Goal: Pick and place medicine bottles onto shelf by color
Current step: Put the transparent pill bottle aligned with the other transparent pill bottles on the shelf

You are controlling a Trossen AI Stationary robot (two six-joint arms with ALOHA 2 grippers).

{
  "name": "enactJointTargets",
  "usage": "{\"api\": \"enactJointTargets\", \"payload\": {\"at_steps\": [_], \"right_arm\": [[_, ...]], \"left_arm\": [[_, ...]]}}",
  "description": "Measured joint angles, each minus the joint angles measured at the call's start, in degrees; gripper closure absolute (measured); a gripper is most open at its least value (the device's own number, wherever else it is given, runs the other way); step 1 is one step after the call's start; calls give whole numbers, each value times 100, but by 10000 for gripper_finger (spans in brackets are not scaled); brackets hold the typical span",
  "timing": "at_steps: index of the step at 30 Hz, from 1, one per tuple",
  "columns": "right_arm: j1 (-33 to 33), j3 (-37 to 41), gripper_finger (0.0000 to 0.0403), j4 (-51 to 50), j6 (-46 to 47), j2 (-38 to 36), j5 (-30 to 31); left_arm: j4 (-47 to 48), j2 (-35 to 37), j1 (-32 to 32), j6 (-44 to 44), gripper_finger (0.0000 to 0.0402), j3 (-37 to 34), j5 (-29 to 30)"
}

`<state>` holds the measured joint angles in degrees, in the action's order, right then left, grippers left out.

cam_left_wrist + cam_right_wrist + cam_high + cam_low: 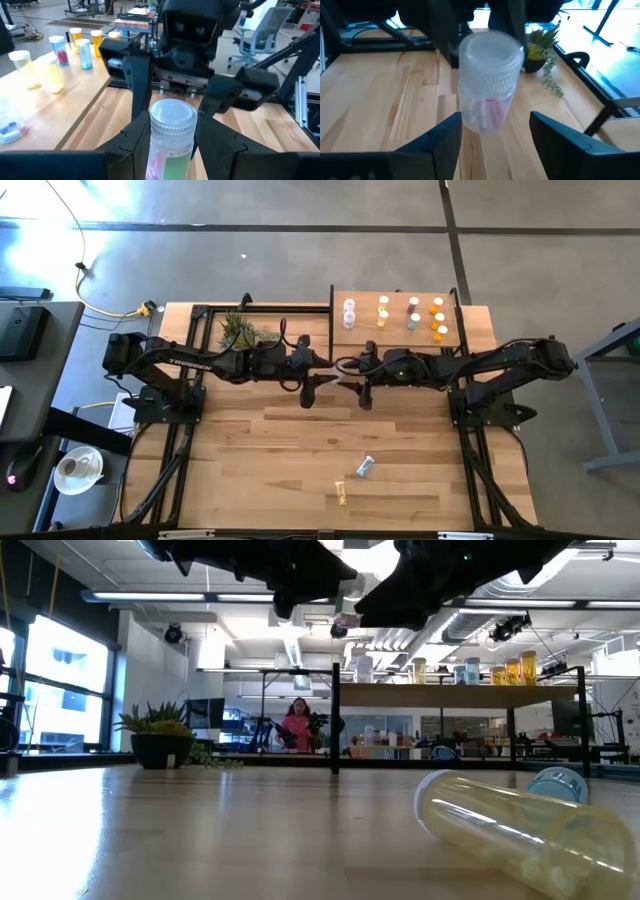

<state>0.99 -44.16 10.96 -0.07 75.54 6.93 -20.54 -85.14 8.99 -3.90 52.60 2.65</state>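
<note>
A clear medicine bottle (171, 131) with a ribbed white cap and pink pills inside hangs in mid-air over the table's middle, with my left gripper (172, 150) shut on it. My right gripper (495, 137) faces it from the table's right side and is open. Its fingers stand on either side of the bottle (489, 75) without touching it. In the high view the two grippers meet nose to nose (335, 367). The shelf (395, 330) at the far right carries several upright bottles (410, 315). My left gripper pinches the bottle's cap (159, 156) between its two fingers. The fingers (127, 145) come about level from the table's left side. The bottle stands roughly upright, cap up, lifted clear of the table.
Two bottles lie on their sides near the table's front: a blue one (365, 467) and a yellowish one (342, 494). A potted plant (240, 330) stands at the far left. The shelf's front edge (390, 343) lies just beyond the grippers.
</note>
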Motion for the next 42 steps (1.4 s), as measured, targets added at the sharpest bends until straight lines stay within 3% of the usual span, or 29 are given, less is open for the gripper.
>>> {"api": "enactJointTargets", "payload": {"at_steps": [12,23,33,42], "right_arm": [[14,0,179,-954,101,-995,1036],[14,0,179,-1264,-523,-1918,2201],[14,0,179,-1379,-641,-2162,2239],[14,0,179,-1419,-641,-2159,2237]], "left_arm": [[-183,-5,46,153,270,0,363],[-1723,-899,460,154,270,0,407],[-2299,-1303,966,42,270,-4,407],[-2603,-1751,997,85,270,214,623]]}}
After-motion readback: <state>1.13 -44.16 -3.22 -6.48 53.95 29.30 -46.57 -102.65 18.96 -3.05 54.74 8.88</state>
